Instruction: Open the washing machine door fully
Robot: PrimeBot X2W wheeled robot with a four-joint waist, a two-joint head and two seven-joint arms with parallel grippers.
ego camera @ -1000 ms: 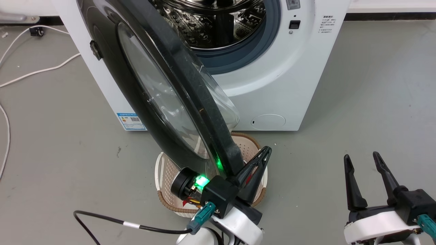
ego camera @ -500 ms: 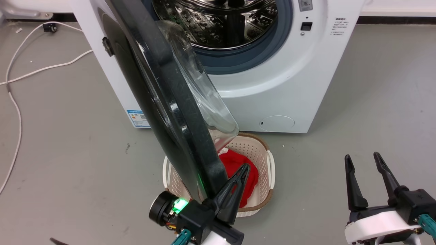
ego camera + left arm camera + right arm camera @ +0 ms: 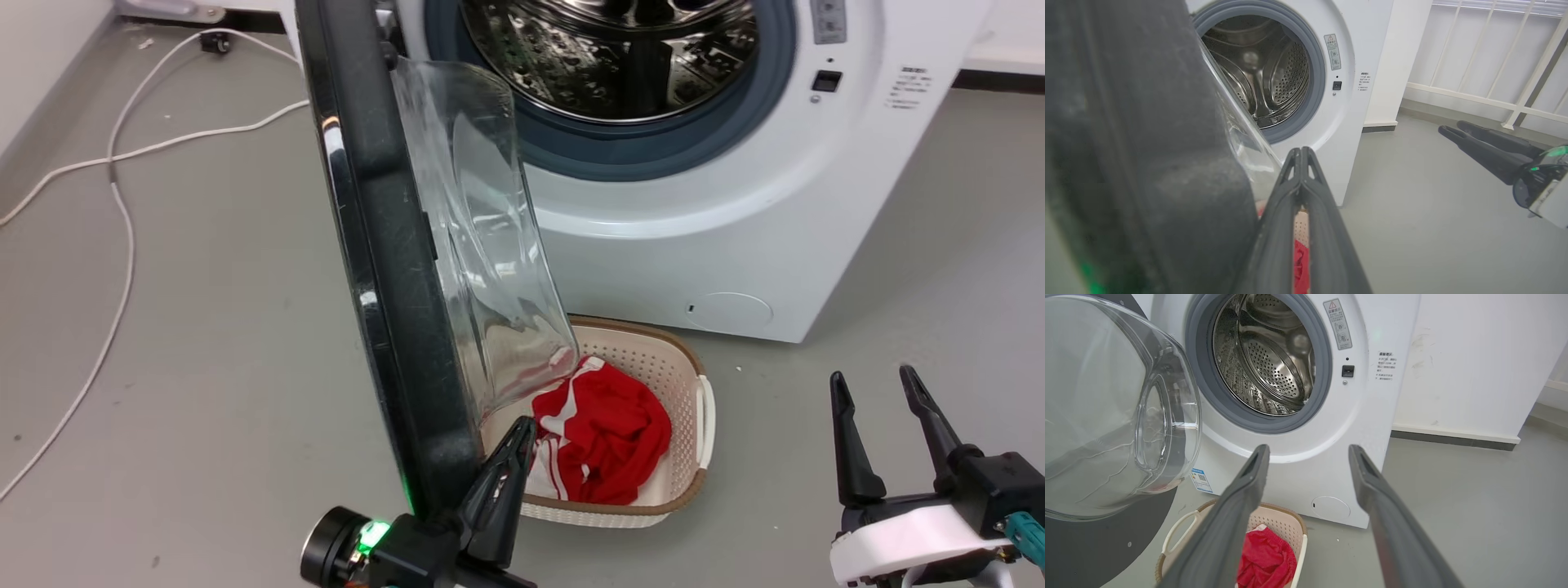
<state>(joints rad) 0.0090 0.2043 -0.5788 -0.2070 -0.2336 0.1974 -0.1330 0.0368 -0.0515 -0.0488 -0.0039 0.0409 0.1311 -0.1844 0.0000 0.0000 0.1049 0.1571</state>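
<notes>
The washing machine door [image 3: 384, 269] is black, the basket [image 3: 645, 359] cream, the cloth [image 3: 612, 441] red with white stripes

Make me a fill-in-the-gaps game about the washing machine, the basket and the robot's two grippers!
1. The cloth lying in the basket is coloured ___.
2. The basket stands on the grey ___.
3. The right gripper holds nothing and its fingers are ___.
4. The left gripper, beside the edge of the washing machine door, has its fingers ___.

Missing words: red; floor; open; shut.
</notes>
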